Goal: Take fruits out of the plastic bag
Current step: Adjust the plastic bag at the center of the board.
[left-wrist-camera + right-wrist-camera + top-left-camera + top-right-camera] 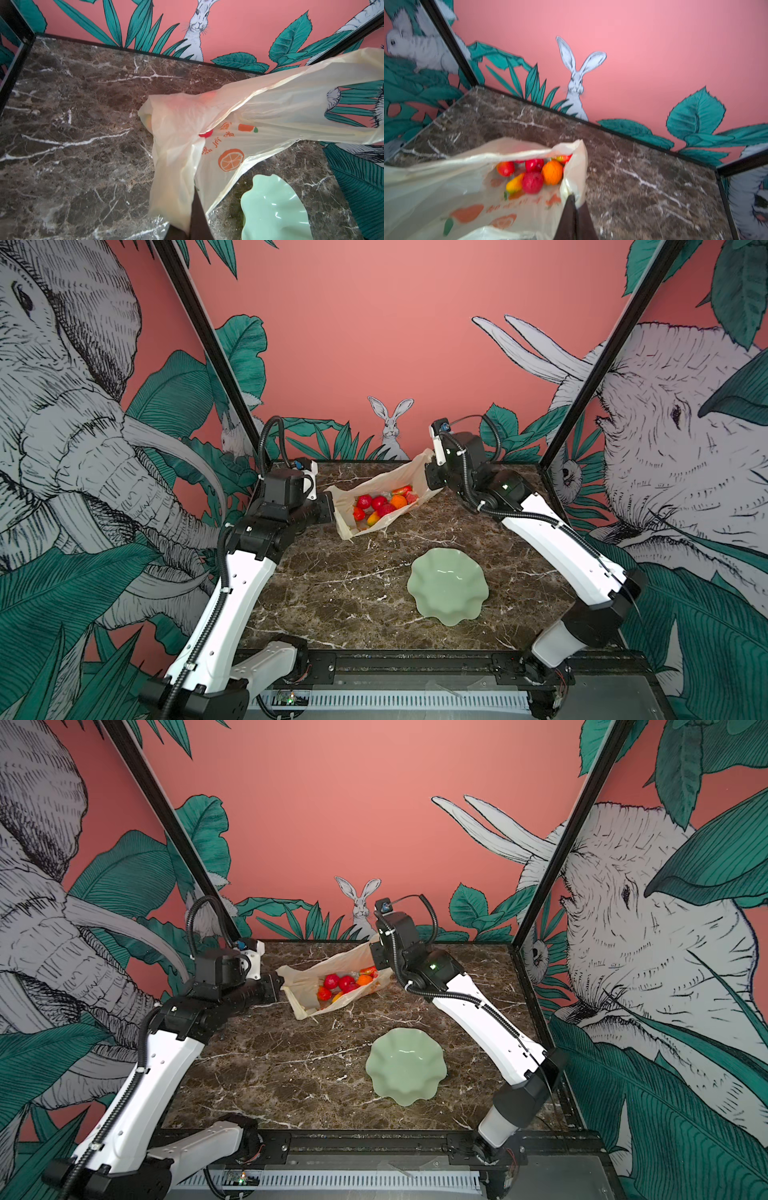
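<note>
The plastic bag [380, 483] is thin, translucent and cream-yellow with orange fruit prints, and it is stretched open between my two grippers at the back of the marble table. My left gripper [330, 506] is shut on the bag's left edge, low near the table. My right gripper [430, 472] is shut on the right edge and holds it higher. Several small toy fruits [380, 506] lie inside, mostly red with an orange one and a red-yellow one. The right wrist view looks into the mouth at the fruits [533, 174] past my shut gripper [576, 201]. In the left wrist view the bag [270, 99] drapes over my gripper [190, 207].
A pale green wavy-rimmed dish [449, 587] sits empty on the table [332, 593], nearer the front and right of the bag. It also shows in the other top view as the dish [405, 1067]. Black frame posts and patterned walls enclose the table.
</note>
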Controlling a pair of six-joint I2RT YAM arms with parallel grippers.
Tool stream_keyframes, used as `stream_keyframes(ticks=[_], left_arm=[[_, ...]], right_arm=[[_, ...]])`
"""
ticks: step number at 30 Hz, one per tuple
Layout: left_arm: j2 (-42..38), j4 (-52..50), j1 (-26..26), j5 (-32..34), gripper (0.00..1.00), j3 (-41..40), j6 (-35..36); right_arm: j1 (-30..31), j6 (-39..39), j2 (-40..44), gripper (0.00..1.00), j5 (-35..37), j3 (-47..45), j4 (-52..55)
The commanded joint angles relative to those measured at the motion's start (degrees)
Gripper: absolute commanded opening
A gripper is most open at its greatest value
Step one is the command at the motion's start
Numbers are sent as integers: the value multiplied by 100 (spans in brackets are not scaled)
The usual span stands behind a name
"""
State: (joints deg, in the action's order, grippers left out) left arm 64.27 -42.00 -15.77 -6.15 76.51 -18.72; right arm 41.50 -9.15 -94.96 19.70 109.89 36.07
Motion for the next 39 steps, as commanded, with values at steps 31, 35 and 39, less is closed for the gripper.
stream_keyframes(ticks=[31,35,39], left_arm=[[-169,1187,163,-4062,0,-566,1507],[-584,926,164,-4229,0,-881,1491],[-727,454,160,-4157,0,-1107,1638]], right_arm=[[-1025,631,775,51,-1248,-313,398],[-514,1175,1132,63,-909,-160,801],[150,1805,1298,70,-868,-30,1189]])
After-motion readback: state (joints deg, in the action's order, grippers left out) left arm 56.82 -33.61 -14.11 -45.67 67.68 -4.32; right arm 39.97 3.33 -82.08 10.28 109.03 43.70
